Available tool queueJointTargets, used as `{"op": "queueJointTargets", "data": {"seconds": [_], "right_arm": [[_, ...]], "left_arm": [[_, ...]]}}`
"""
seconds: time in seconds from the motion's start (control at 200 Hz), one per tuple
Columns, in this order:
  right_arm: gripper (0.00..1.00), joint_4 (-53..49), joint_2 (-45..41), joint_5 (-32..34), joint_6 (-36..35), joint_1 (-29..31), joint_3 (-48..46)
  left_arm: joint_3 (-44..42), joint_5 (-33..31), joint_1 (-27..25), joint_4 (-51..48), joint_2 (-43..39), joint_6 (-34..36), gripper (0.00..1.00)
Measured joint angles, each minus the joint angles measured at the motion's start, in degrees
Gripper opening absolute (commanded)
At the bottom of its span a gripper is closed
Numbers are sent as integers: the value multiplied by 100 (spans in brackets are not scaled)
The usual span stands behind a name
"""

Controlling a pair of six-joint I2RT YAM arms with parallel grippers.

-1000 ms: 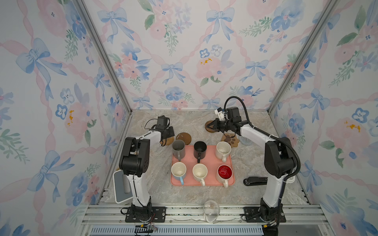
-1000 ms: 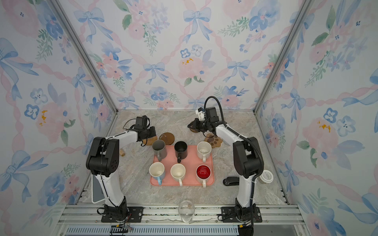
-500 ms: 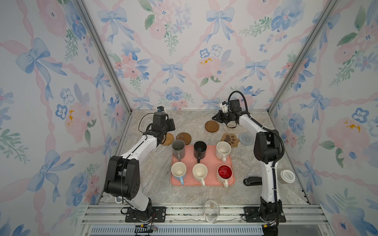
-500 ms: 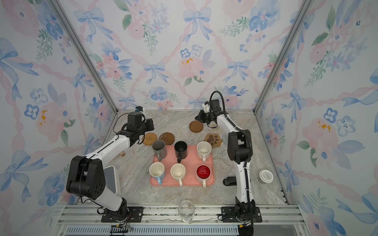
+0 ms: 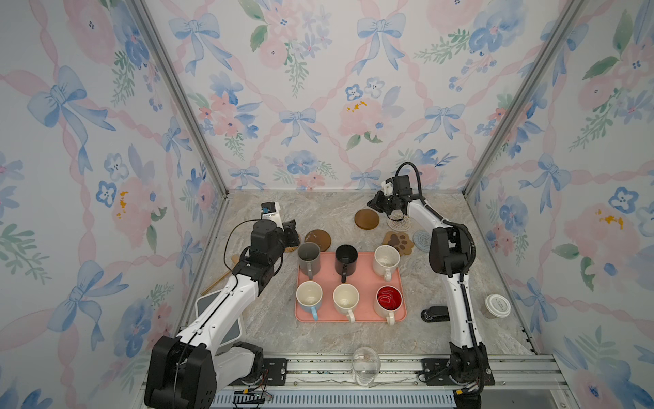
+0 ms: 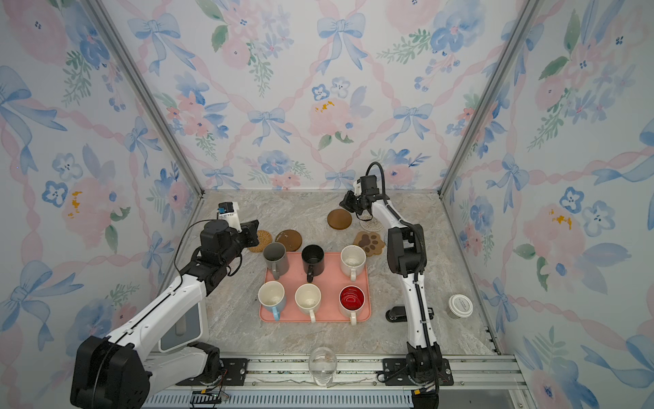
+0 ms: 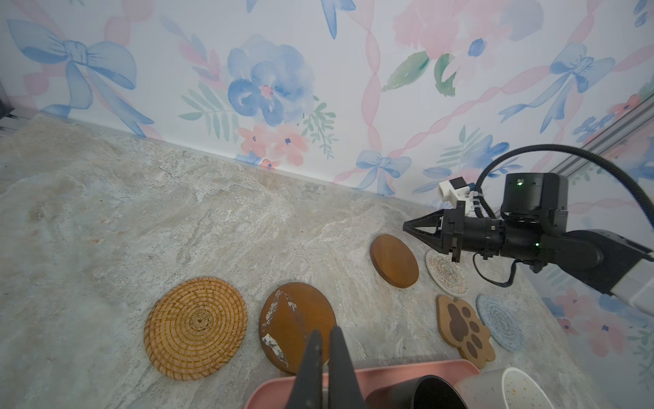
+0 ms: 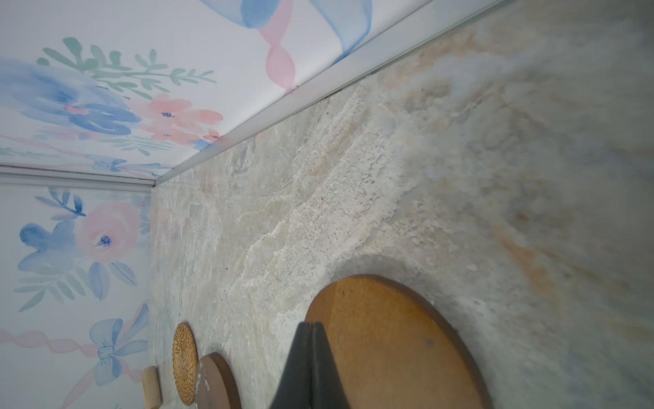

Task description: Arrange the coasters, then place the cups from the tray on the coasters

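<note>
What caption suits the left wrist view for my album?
Shut left gripper near the pink tray, six coasters spread on marble tabletop, shut right gripper beyond.

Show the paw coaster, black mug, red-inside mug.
paw coaster [image 5: 399, 242]: in a top view, middle.
black mug [image 5: 346, 257]: in a top view, inside.
red-inside mug [image 5: 388, 299]: in a top view, inside.

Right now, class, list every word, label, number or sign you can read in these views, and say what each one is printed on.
No text can be read in any view.
On the lidded paper cup: a faint line of print across the lid, too small to read.
</note>
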Motion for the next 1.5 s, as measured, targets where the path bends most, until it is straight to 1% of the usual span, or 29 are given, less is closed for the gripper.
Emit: {"op": "queueJointTargets", "data": {"seconds": [0.125, 0.395, 0.56, 0.815, 1.15, 1.35, 1.5], "right_arm": [[0, 31, 267, 94, 229, -28, 295], [0, -155, 793, 352, 483, -92, 1106], [0, -308, 892, 376, 538, -179, 1176], [0, -597, 1038, 332, 511, -234, 1226], [0, -793, 1045, 24, 201, -216, 1237], [0, -953, 1043, -131, -203, -186, 1246], [0, -1220, 1012, -216, -599, -131, 1268]], "left_arm": [[-358, 85, -136, 68, -415, -90, 0], [-638, 234, -450, 208, -1106, -162, 0], [-896, 166, -619, 232, -1449, -269, 0], [-979, 52, -658, 229, -1707, -361, 0], [-1137, 44, -743, 234, -1904, -459, 0], [-1233, 85, -807, 236, -1993, -455, 0], [-1491, 74, -859, 240, -2124, -457, 0]]}}
